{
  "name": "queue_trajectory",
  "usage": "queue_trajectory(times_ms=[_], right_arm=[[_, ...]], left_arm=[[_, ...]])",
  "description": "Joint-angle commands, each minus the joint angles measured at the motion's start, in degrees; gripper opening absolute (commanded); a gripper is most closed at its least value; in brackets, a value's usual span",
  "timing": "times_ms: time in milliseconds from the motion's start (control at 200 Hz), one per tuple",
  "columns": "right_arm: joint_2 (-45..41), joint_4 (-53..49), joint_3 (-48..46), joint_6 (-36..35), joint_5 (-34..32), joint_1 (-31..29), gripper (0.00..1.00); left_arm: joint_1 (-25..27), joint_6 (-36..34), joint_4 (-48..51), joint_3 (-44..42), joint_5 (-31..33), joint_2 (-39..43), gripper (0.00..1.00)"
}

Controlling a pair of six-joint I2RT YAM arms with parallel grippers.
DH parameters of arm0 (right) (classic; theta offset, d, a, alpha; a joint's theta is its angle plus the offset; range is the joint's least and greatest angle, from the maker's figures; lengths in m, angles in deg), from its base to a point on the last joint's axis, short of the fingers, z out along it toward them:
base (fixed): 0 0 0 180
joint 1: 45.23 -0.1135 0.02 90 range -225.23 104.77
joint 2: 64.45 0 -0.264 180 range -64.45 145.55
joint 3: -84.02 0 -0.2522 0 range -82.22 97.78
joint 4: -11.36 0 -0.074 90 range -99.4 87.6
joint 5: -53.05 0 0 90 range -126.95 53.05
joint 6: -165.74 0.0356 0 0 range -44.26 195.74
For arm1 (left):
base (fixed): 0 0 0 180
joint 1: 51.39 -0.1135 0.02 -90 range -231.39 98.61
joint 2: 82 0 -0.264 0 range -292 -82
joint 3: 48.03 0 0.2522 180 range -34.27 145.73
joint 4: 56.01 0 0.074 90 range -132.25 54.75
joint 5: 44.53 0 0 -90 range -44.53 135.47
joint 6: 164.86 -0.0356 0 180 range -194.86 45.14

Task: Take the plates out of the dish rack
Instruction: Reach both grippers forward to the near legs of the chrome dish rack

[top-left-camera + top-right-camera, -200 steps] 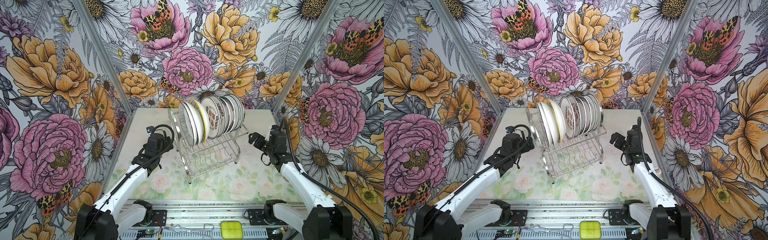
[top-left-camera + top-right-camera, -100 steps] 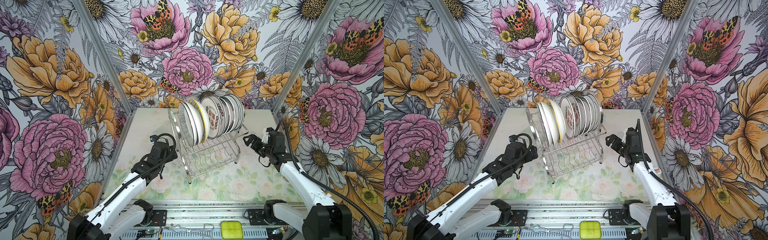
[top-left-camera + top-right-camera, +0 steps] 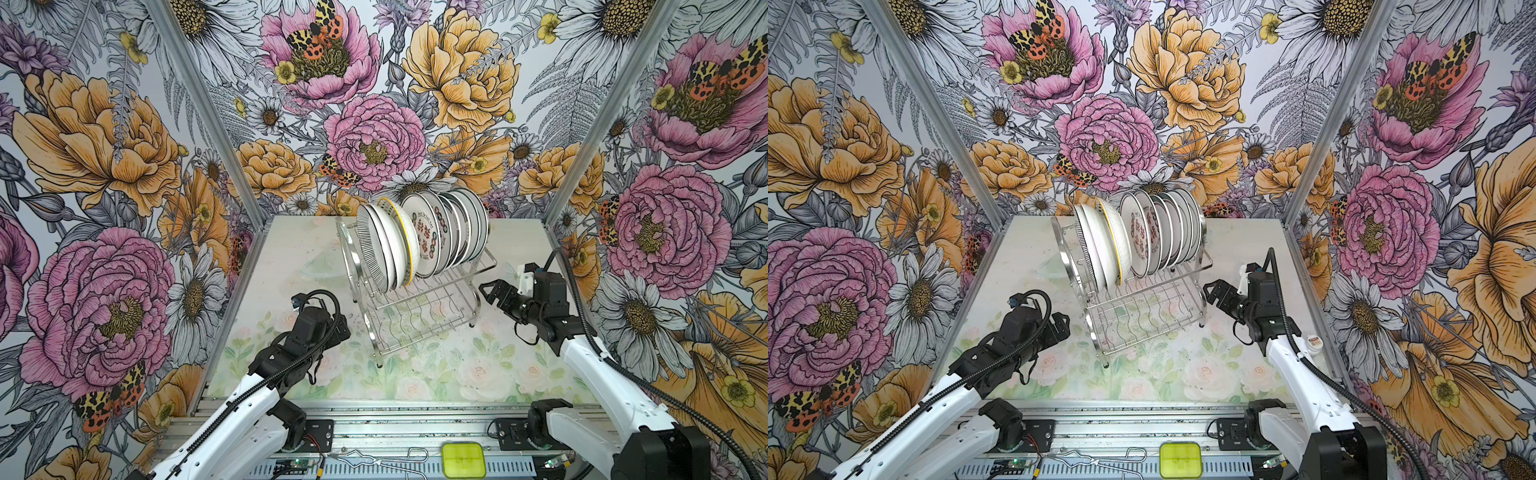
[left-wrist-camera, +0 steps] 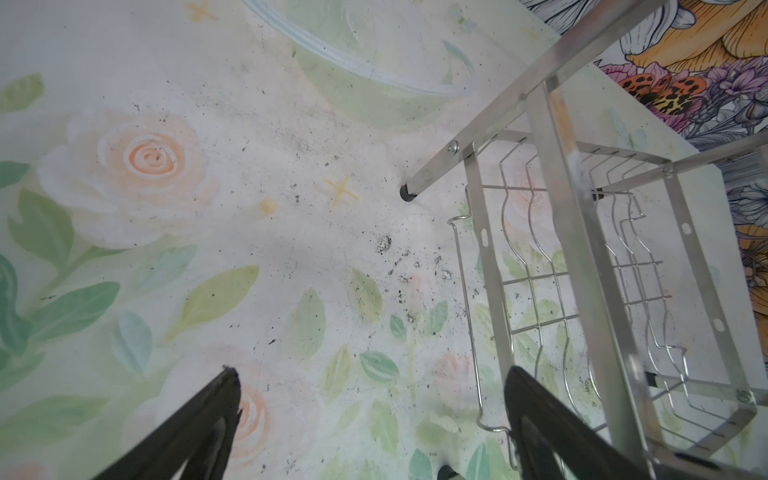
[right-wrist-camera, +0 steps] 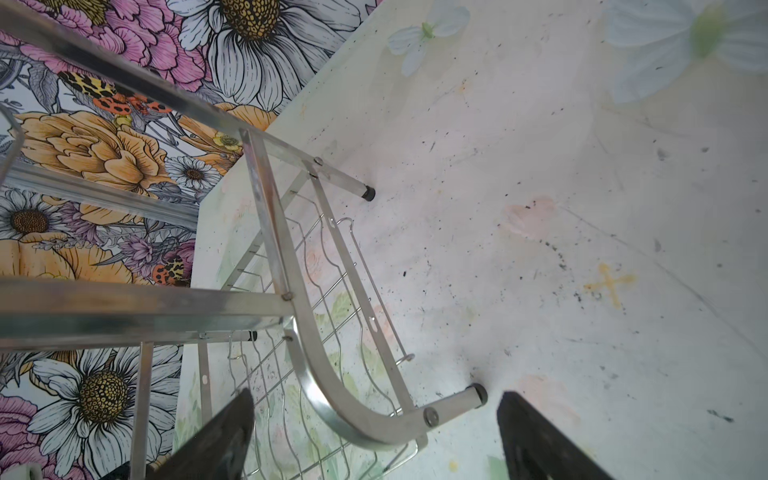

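Fingers of the left gripper (image 4: 370,374) spread wide and empty beside the dish rack (image 3: 415,308); the right gripper (image 5: 374,395) gapes empty close by its side frame. Farther back, plates (image 3: 419,241) stand crowded on the top tier; bumping that frame could rattle or topple them.

The plates (image 3: 419,243) are white, one black-striped, one yellow-edged; the dish rack (image 3: 415,318) shines silver.

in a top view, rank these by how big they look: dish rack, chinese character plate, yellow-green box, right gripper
1. dish rack
2. chinese character plate, partly hidden by the plates in front
3. right gripper
4. yellow-green box
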Motion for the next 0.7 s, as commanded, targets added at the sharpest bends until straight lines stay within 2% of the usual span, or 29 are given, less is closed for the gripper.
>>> queue_trajectory(times_ms=[0,70,460,696], right_arm=[[-1.06,0.36,-1.34,-0.65,-0.61,-1.83,0.9],[-1.0,0.37,-1.8,-1.06,-1.82,-3.01,0.87],[0.47,0.57,-2.48,-2.81,-6.18,-6.68,0.81],[2.73,0.64,-2.13,-4.95,-9.45,-7.24,0.78]], left_arm=[[0.8,2.04,0.64,-0.43,-4.15,0.85,0.99],[2.34,2.1,0.67,-0.68,-5.24,1.48,0.99],[14.26,5.34,0.5,-5.29,-3.6,8.99,0.96],[25.22,6.54,-0.9,-4.36,4.52,9.45,0.95]])
